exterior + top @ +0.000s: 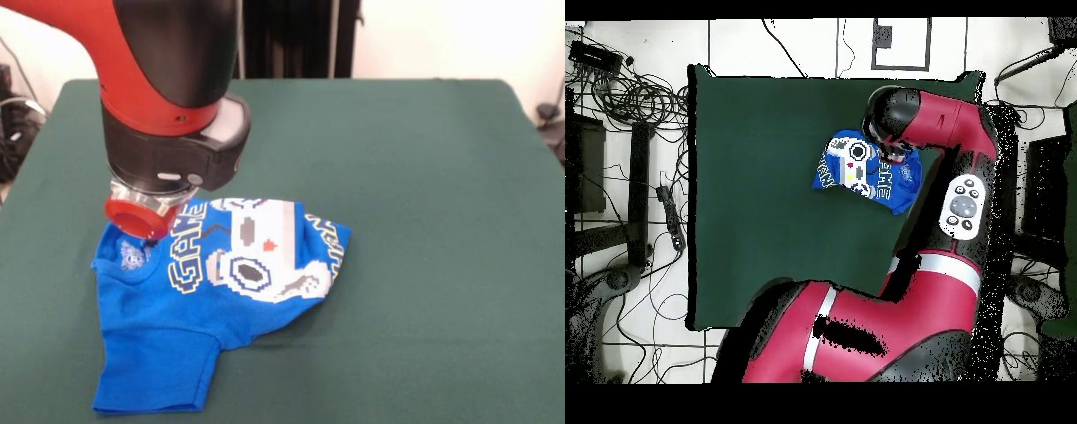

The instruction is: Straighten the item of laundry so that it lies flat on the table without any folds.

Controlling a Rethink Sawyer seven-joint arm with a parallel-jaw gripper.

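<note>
The item of laundry (pixel 221 283), a bright blue T-shirt with a pixel controller print and yellow-outlined lettering, lies crumpled on the green table (pixel 424 177), left of the middle in the front view. Its printed front is folded and bunched at the right, and one sleeve points toward the near edge. My gripper (pixel 139 230) is low over the shirt's collar end at the left, mostly hidden under the arm's wrist. In the overhead view the shirt (pixel 855 172) lies near the table's (pixel 765 200) far right part, with the arm covering its right side.
The red and black arm (pixel 945 130) crosses the table's right side in the overhead view. Cables and equipment (pixel 625 90) lie on the floor to the left of the table. The shirt's sleeve reaches close to the table's near edge in the front view.
</note>
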